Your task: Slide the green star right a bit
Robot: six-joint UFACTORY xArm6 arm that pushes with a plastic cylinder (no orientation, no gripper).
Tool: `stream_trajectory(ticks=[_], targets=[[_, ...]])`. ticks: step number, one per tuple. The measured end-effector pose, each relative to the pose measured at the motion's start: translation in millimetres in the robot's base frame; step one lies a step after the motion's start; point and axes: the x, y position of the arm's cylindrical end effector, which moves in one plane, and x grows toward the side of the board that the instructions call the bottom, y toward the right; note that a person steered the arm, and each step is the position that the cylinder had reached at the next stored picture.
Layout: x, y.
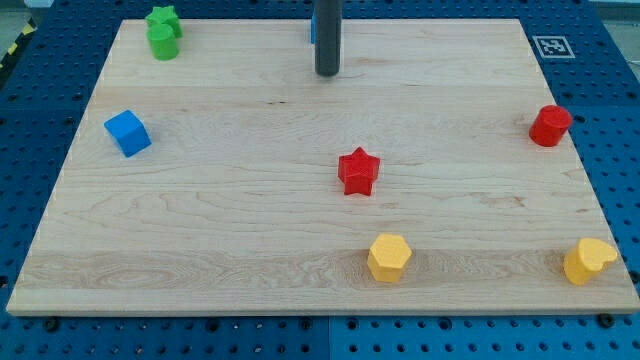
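The green star (162,17) lies at the board's top left corner, touching a green round block (164,43) just below it. My tip (327,74) rests on the board near the top middle, well to the right of the green star and apart from it. A blue block (312,27) is mostly hidden behind the rod.
A blue cube (127,133) sits at the left. A red star (358,171) is near the middle, a red cylinder (550,125) at the right. A yellow hexagon (389,257) and another yellow block (588,261) lie along the bottom. The wooden board (230,230) sits on a blue pegboard.
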Motion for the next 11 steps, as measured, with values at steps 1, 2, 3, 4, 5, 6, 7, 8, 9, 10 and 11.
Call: stream_trajectory(ticks=[1,2,3,4,5,6,7,8,9,10,11], targets=[[21,-7],[21,-7],[21,-7],[21,-7],[21,-7],[21,-7],[20,-9],[20,-56],[17,-125],[-2,-195],[-24,-273]])
